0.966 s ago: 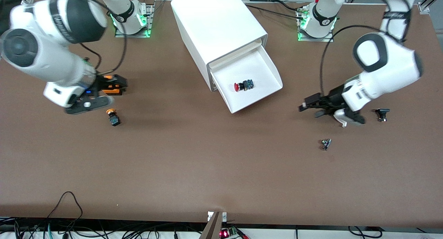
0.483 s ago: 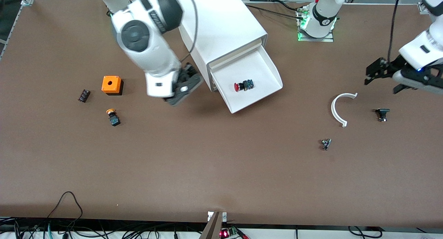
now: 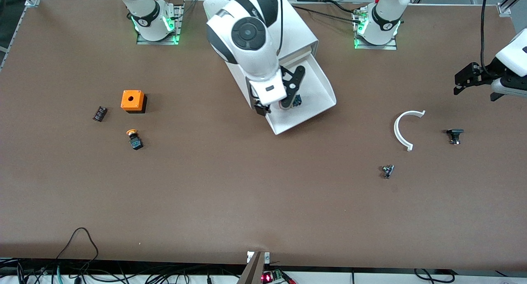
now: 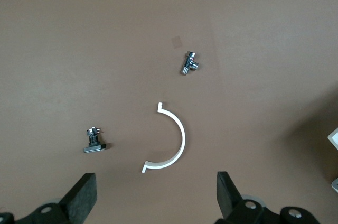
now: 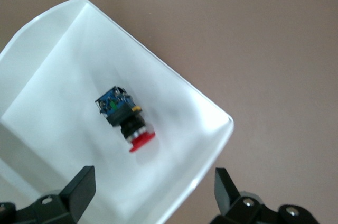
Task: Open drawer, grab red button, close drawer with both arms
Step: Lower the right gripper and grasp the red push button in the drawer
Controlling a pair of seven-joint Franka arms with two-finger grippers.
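The right tool (image 3: 280,96) hangs over the pulled-out drawer (image 3: 317,92), its fingers (image 5: 79,189) spread wide with nothing between them, and the right wrist view looks straight down past them at the button (image 5: 122,115). That button (image 3: 293,101) lies on its side on the drawer's white floor, red cap toward the drawer's side wall at the right arm's end, touched by neither finger. Starting from the desk (image 3: 247,201) edge nearest the front camera, a wide stretch of brown top comes first, then a small metal fitting (image 3: 387,171) toward the left arm's end. Farther from that edge lies a yellow-capped button (image 3: 134,139) toward the right arm's end, and, toward the left arm's end, a small black clamp-like part (image 3: 454,135) beside a white half-ring (image 3: 404,127). Next come a small dark block (image 3: 99,113) and an orange box with a hole (image 3: 132,100), both toward the right arm's end. The drawer sticks out of the white cabinet (image 3: 263,33), which stands at an angle near the middle of the desk edge where the robot bases are. The left tool (image 3: 473,80) waits in the air near the desk's short edge at the left arm's end, its fingers (image 4: 79,203) parted and empty, with the half-ring (image 4: 168,142), the fitting (image 4: 189,63) and the black part (image 4: 94,142) in its wrist view.
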